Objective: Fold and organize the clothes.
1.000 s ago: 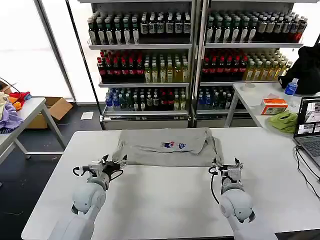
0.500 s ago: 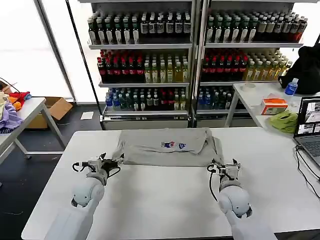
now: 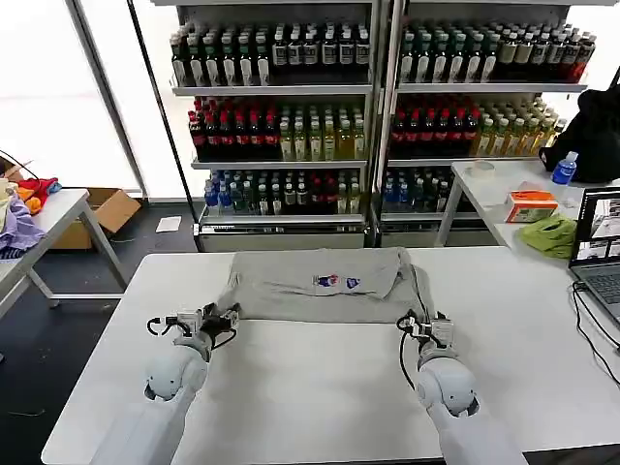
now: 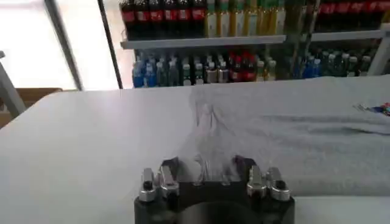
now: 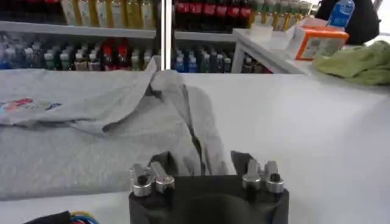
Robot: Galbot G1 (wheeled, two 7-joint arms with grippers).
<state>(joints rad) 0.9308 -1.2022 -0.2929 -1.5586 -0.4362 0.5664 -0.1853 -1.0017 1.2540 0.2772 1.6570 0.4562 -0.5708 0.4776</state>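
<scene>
White worktop (image 3: 320, 378) up front, drink shelves (image 3: 378, 116) packed with bottles behind it, side tables left and right.

Grey shirt (image 3: 325, 286) lies flat on the far half of the worktop, folded into a wide band, small coloured chest print (image 3: 336, 282) facing up near its middle.

Left pincer (image 3: 229, 314) sits at the shirt's near-left corner, low over the worktop. Right pincer (image 3: 415, 324) sits at the near-right corner, same height, roughly mirrored.

Head view gives the layout, but both sets of fingers are too small there to read.

Left wrist view: left pincer (image 4: 208, 164) has its fingers spread, a ridge of shirt (image 4: 292, 140) fabric running between them at the hem; can't tell if the tips touch the cloth. Print (image 4: 375, 108) just shows at the edge of that picture.

Right wrist view: right pincer (image 5: 202, 159) also spread, with the bunched folds of the shirt (image 5: 91, 128) edge lying between and just beyond the fingers; contact not clear either. Print (image 5: 24, 105) visible on the folded top layer. This view also picks up the side table with a green cloth (image 5: 359, 61), an orange box (image 5: 317, 38) and a blue-capped bottle (image 5: 341, 12); the head view shows them at far right beside a laptop (image 3: 596, 247).

Left side table carries purple, red and orange garments (image 3: 21, 208), cardboard box (image 3: 102, 215) on the floor beside it.
</scene>
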